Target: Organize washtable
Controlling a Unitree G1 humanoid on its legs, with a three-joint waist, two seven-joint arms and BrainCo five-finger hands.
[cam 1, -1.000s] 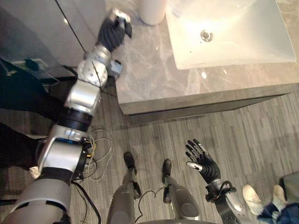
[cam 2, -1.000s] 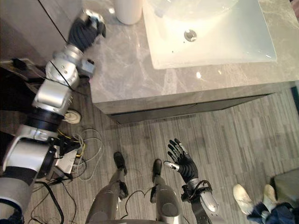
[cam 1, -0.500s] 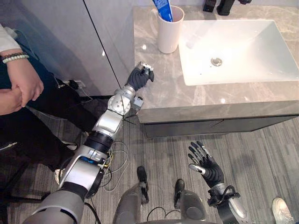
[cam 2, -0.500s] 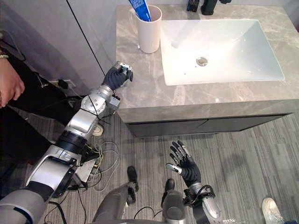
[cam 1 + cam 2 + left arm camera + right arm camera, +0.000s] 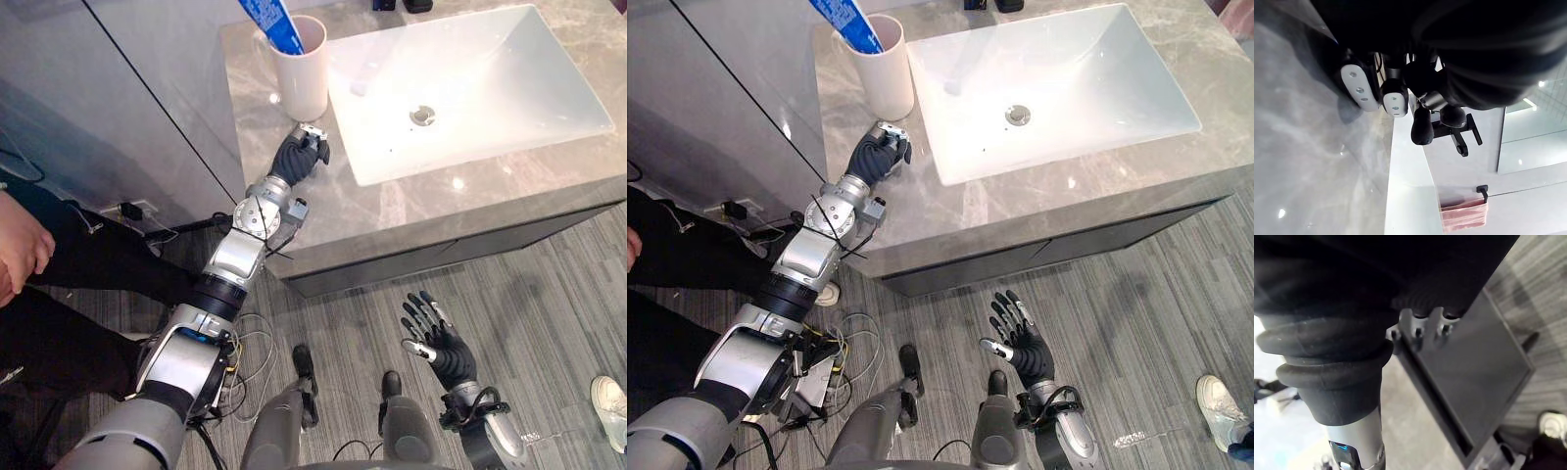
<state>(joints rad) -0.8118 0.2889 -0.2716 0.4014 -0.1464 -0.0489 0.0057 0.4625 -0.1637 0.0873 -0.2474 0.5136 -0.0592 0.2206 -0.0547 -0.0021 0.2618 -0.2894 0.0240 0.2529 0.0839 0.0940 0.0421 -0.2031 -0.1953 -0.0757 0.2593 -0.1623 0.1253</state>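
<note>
Your left hand (image 5: 297, 155) sat over the marble counter (image 5: 392, 201), its fingers curled into a fist that gripped nothing, just in front of the white cup (image 5: 302, 73). Whether the knuckles touched the stone could not be told. The cup stood upright at the counter's back left, beside the sink (image 5: 490, 69), with the blue tube (image 5: 269, 20) leaning in it. Your right hand (image 5: 441, 345) hung low over the floor, fingers spread and empty. The tidying looked mostly done: tube housed, cup nearly placed. Pushing the cup further back with the left fist seemed all that was left.
</note>
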